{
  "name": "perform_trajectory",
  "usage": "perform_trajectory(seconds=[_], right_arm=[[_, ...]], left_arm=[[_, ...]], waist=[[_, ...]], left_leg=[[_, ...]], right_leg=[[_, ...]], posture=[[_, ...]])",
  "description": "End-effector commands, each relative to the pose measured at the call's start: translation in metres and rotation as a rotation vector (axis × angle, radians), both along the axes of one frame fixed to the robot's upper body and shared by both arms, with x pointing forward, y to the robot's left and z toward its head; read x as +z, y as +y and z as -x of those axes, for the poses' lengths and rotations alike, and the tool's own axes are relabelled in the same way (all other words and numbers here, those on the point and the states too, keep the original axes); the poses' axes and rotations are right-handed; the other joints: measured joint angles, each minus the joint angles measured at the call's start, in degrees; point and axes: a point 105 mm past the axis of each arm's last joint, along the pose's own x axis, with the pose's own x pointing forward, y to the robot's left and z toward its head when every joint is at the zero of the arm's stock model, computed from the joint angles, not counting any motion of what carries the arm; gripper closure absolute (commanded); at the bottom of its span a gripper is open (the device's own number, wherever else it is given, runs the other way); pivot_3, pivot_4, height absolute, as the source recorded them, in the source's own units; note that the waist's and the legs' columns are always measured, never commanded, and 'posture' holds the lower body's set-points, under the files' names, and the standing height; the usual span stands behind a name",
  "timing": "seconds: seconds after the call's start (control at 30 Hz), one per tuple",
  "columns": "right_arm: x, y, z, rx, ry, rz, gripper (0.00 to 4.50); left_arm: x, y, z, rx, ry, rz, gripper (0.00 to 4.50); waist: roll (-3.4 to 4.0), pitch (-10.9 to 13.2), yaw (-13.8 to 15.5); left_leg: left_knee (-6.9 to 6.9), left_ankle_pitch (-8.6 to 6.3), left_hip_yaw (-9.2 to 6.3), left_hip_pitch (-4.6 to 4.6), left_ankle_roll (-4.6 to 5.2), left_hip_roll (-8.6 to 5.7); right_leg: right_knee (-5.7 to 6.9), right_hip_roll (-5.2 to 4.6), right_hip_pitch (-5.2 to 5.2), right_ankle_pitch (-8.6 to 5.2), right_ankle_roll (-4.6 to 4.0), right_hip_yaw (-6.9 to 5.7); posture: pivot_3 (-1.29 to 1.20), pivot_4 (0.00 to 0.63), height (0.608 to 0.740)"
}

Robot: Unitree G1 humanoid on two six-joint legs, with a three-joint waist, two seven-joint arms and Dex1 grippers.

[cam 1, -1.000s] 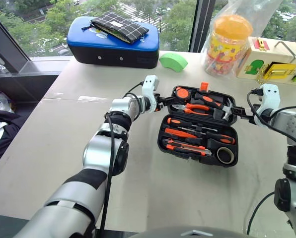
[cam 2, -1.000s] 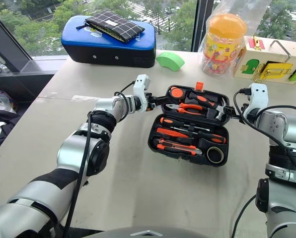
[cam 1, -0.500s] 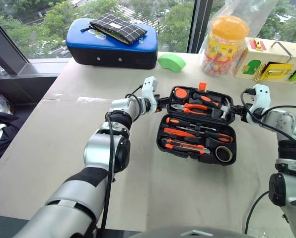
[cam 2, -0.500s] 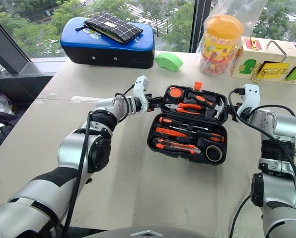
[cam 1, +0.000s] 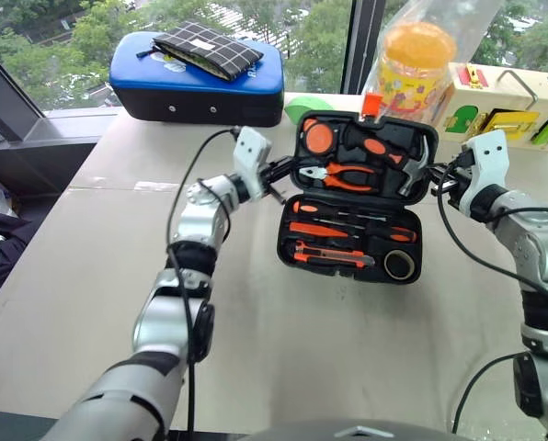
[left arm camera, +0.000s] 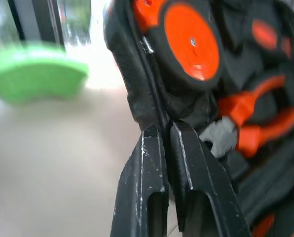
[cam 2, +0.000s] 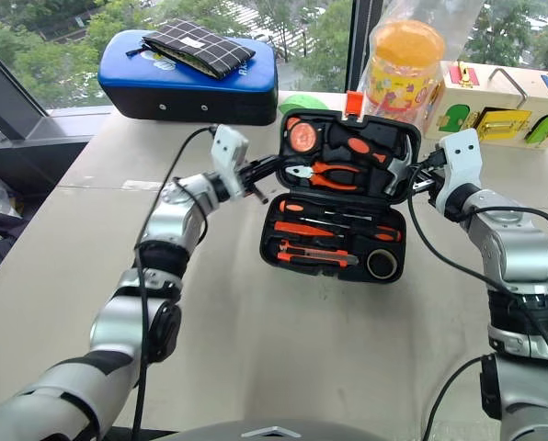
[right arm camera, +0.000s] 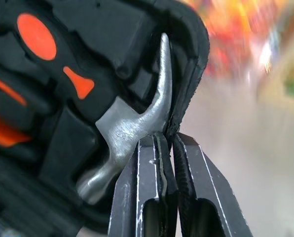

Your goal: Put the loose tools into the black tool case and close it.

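Mid-tabletop [cam 1: 90, 276], lid half raised — both fingers pinched on its side edges.

On the black tool case [cam 1: 352, 248], left gripper [cam 1: 276, 172] clamps the lid's left rim, right gripper [cam 1: 442, 179] the right rim; I'd fold it toward me along the long hinge. Wrist views show the pinch — head views show the screwdrivers [cam 1: 348, 231] seated.

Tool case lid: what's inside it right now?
The raised lid holds a round orange-faced tool, orange-handled pliers and a hammer whose steel head sits by the rim. What lies beneath these tools in their recesses is covered.
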Motion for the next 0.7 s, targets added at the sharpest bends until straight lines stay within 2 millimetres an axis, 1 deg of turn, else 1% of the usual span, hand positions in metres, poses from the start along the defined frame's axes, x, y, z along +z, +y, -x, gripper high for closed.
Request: perform_trajectory(seconds=[0.03, 0.17, 0.23, 0.27, 0.33, 0.37, 0.4, 0.43, 0.47, 0.5, 0.53, 0.57, 0.6, 0.67, 0.7], right_arm=[[0.004, 0.02, 0.038, 0.14, -0.109, 0.072, 4.44], [-0.013, 0.013, 0.063, 0.14, -0.066, 0.084, 4.44], [-0.021, 0.009, 0.073, 0.141, -0.035, 0.103, 4.44], [-0.025, 0.007, 0.078, 0.144, -0.01, 0.115, 4.44], [-0.031, 0.002, 0.088, 0.157, 0.032, 0.149, 4.44], [-0.03, -0.002, 0.097, 0.173, 0.059, 0.143, 4.44], [-0.031, -0.007, 0.106, 0.183, 0.095, 0.149, 3.85], [-0.035, -0.012, 0.119, 0.206, 0.164, 0.163, 3.55], [-0.04, -0.014, 0.132, 0.241, 0.23, 0.182, 3.2], [-0.044, -0.012, 0.147, 0.291, 0.293, 0.182, 3.07], [-0.046, -0.009, 0.159, 0.333, 0.346, 0.16, 3.07], [-0.047, -0.002, 0.172, 0.392, 0.396, 0.128, 3.07], [-0.047, 0.002, 0.18, 0.429, 0.429, 0.106, 3.07], [-0.051, 0.011, 0.187, 0.464, 0.46, 0.083, 3.6], [-0.053, 0.014, 0.188, 0.476, 0.47, 0.073, 3.94]], left_arm=[[-0.009, -0.006, 0.028, -0.109, -0.188, -0.161, 4.5], [-0.015, 0.006, 0.035, -0.094, -0.234, -0.212, 4.5], [-0.018, 0.011, 0.038, -0.108, -0.214, -0.234, 4.5], [-0.019, 0.016, 0.04, -0.118, -0.178, -0.229, 4.5], [-0.017, 0.027, 0.044, -0.14, -0.048, -0.163, 4.5], [-0.01, 0.038, 0.054, -0.194, 0.071, -0.115, 4.5], [-0.003, 0.05, 0.065, -0.239, 0.201, -0.074, 3.82], [0.006, 0.064, 0.08, -0.295, 0.361, -0.032, 3.46], [0.015, 0.075, 0.093, -0.339, 0.464, -0.014, 3.08], [0.026, 0.086, 0.101, -0.354, 0.527, 0.008, 2.95], [0.036, 0.092, 0.106, -0.366, 0.569, 0.026, 2.95], [0.041, 0.095, 0.116, -0.403, 0.613, 0.019, 2.95], [0.045, 0.096, 0.122, -0.43, 0.648, 0.015, 2.95], [0.043, 0.091, 0.132, -0.471, 0.671, -0.022, 3.47], [0.043, 0.086, 0.136, -0.498, 0.689, -0.026, 3.8]], waist=[[-0.08, -0.07, 0.64], [-0.11, -0.09, 1.12], [-0.12, -0.09, 1.12], [-0.12, -0.09, 1.05], [-0.13, -0.11, 0.97], [-0.17, -0.11, 0.85], [-0.2, -0.12, 0.44], [-0.2, -0.11, 0.11], [-0.19, -0.11, -0.16], [-0.17, -0.11, -0.58], [-0.13, -0.07, -0.37], [-0.18, -0.1, -0.31], [-0.26, -0.14, -0.19], [-0.23, -0.14, -0.05], [-0.22, -0.14, 0.05]], left_leg=[[-0.01, 0.0, -0.02, 0.0, -0.01, 0.0], [0.16, -0.06, 0.0, 0.04, 0.09, -0.01], [0.25, -0.05, 0.09, 0.25, 0.1, 0.01], [0.35, -0.04, 0.09, 0.25, 0.1, 0.04], [0.53, -0.04, 0.06, 0.23, 0.09, 0.07], [0.54, -0.05, 0.05, 0.23, 0.1, 0.07], [0.54, -0.05, 0.01, 0.18, 0.09, 0.07], [0.52, -0.05, -0.14, 0.15, 0.09, 0.16], [0.52, -0.05, -0.18, 0.17, 0.09, 0.19], [0.49, -0.05, -0.24, 0.16, 0.09, 0.24], [0.38, -0.05, -0.33, 0.28, 0.1, 0.32], [0.25, -0.05, -0.32, 0.22, 0.1, 0.33], [0.25, -0.05, -0.32, 0.29, 0.09, 0.35], [0.26, -0.05, -0.31, 0.33, 0.09, 0.41], [0.28, -0.05, -0.31, 0.41, 0.09, 0.41]], right_leg=[[0.02, -0.01, 0.04, 0.0, -0.01, -0.04], [-0.2, -0.08, 0.16, 0.0, 0.0, 0.08], [-0.22, -0.04, 0.4, -0.01, -0.01, 0.04], [-0.18, -0.01, 0.41, -0.01, -0.02, 0.03], [-0.04, 0.02, 0.41, -0.01, -0.02, 0.03], [-0.03, 0.02, 0.42, -0.01, -0.02, 0.03], [0.0, 0.03, 0.38, -0.02, -0.03, 0.02], [0.02, 0.08, 0.39, -0.03, -0.03, -0.06], [0.01, 0.12, 0.39, -0.04, -0.04, -0.06], [0.04, 0.14, 0.36, -0.07, -0.08, -0.05], [0.02, 0.24, 0.37, -0.1, -0.13, -0.08], [0.04, 0.24, 0.32, -0.17, -0.22, -0.2], [0.02, 0.27, 0.4, -0.19, -0.26, -0.32], [0.03, 0.25, 0.46, -0.24, -0.34, -0.41], [0.02, 0.22, 0.59, -0.27, -0.4, -0.43]], posture=[[0.0, 0.15, 0.74], [0.0, 0.15, 0.74], [0.0, 0.15, 0.74], [0.0, 0.15, 0.74], [0.0, 0.15, 0.74], [0.0, 0.15, 0.74], [0.0, 0.15, 0.74], [0.0, 0.15, 0.74], [0.0, 0.15, 0.74], [0.0, 0.15, 0.74], [0.0, 0.15, 0.74], [0.0, 0.15, 0.74], [0.0, 0.15, 0.74], [0.0, 0.15, 0.74], [0.0, 0.15, 0.74]])
